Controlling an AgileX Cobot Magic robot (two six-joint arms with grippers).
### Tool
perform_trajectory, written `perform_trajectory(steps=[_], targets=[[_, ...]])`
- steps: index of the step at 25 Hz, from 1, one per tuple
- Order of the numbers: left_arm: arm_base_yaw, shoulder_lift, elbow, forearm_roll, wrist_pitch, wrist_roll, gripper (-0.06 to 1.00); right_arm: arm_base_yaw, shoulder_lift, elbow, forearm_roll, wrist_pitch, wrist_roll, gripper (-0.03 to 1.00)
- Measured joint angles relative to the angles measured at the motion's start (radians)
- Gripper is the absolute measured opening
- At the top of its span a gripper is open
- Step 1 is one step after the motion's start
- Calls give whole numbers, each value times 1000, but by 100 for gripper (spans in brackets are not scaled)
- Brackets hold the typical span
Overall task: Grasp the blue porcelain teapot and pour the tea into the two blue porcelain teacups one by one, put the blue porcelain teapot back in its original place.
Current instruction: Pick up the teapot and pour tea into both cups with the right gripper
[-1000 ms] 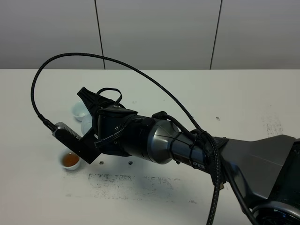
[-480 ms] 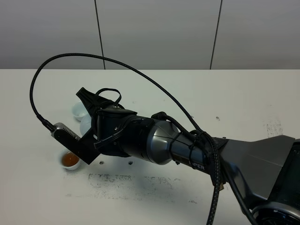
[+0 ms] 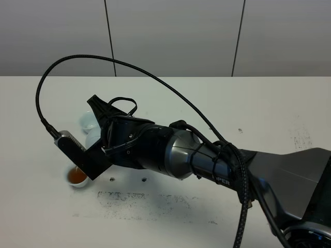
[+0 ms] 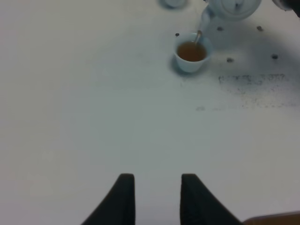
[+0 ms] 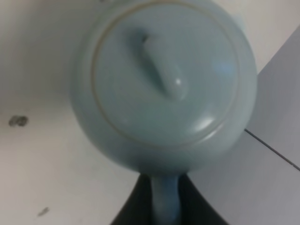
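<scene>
The blue porcelain teapot [image 5: 164, 84] fills the right wrist view, lid and knob toward the camera. My right gripper [image 5: 165, 206] is shut on its loop handle. In the exterior view my right arm [image 3: 150, 150] reaches across to the left and hides most of the teapot [image 3: 93, 138]. In the left wrist view the teapot [image 4: 233, 7] is tilted and a thin stream runs from its spout into a teacup [image 4: 191, 54] holding brown tea. That teacup [image 3: 76, 178] sits at the front left. The second teacup [image 3: 87, 122] stands behind it. My left gripper [image 4: 157, 199] is open and empty above bare table.
The white table [image 3: 269, 108] carries grey smudges [image 3: 139, 199] and small dark marks in front of the arm. A black cable [image 3: 155, 77] arcs above the right arm. A grey panelled wall stands behind the table.
The right wrist has tipped a little further down and left toward the front teacup; its camera bar now overlaps the cup's rim. The left gripper has not moved.
</scene>
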Motion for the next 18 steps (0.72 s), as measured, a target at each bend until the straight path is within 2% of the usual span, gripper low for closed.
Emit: perform_trajectory(steps=[9, 13, 18], targets=[[0, 0, 0, 0, 0, 0, 30, -67, -28, 0, 248, -7, 0, 7], [0, 0, 0, 0, 0, 0, 30, -97, -31, 0, 408, -4, 0, 7], [0, 0, 0, 0, 0, 0, 30, -102, -76, 0, 625, 64, 26, 7]])
